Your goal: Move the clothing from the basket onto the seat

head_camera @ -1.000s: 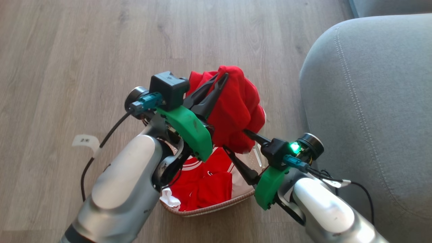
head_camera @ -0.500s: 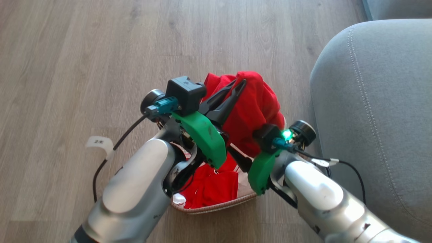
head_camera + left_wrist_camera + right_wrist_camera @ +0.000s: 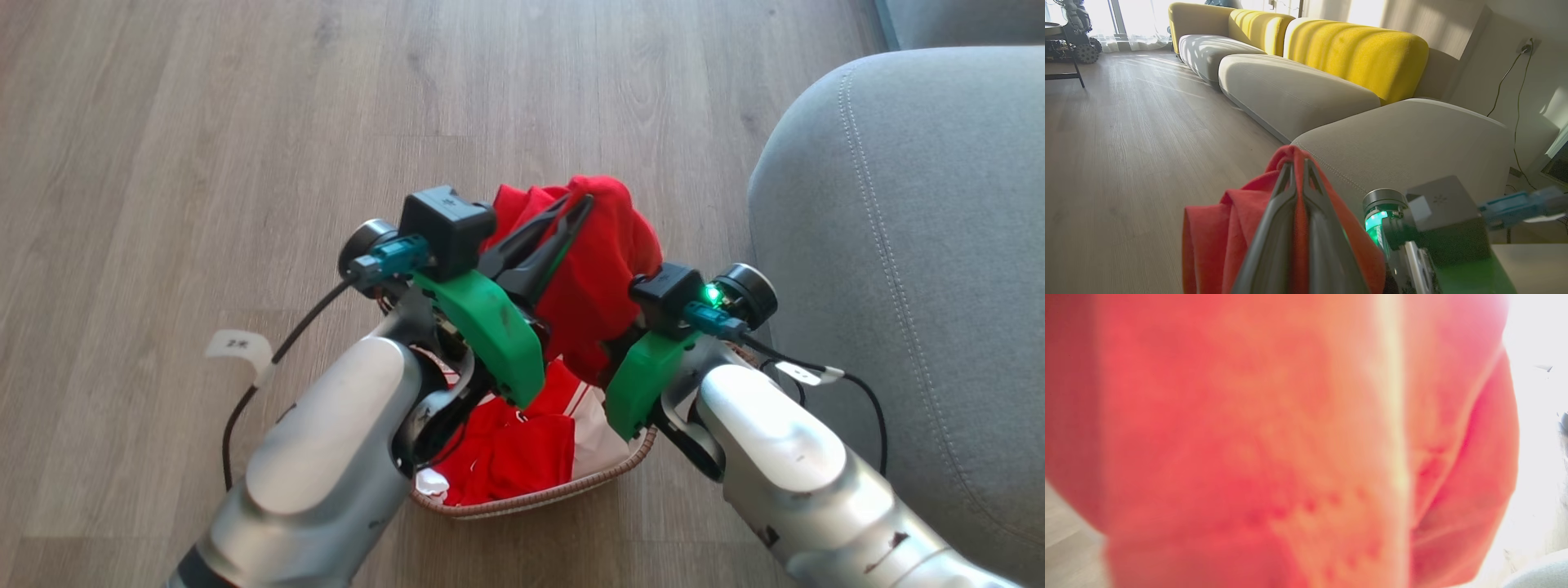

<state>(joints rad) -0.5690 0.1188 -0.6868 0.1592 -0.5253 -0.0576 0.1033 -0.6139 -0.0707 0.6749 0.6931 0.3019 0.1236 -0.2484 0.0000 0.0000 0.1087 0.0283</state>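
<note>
Now, left hand (image 3: 581, 204): pinching clothing (image 3: 608, 261)
right hand (image 3: 611, 353): pressed together, buried in clothing
tip: lift clear of basket (image 3: 555, 496) before swinging to seat (image 3: 914, 245) beside right hand

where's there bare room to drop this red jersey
The seat, right of the basket, is bare grey fabric all over its visible top. The wood floor beyond and left of the basket is bare too, apart from a tagged cable. Crowded: over the basket, where the left gripper holds up clothing and the right gripper sits against it.
</note>
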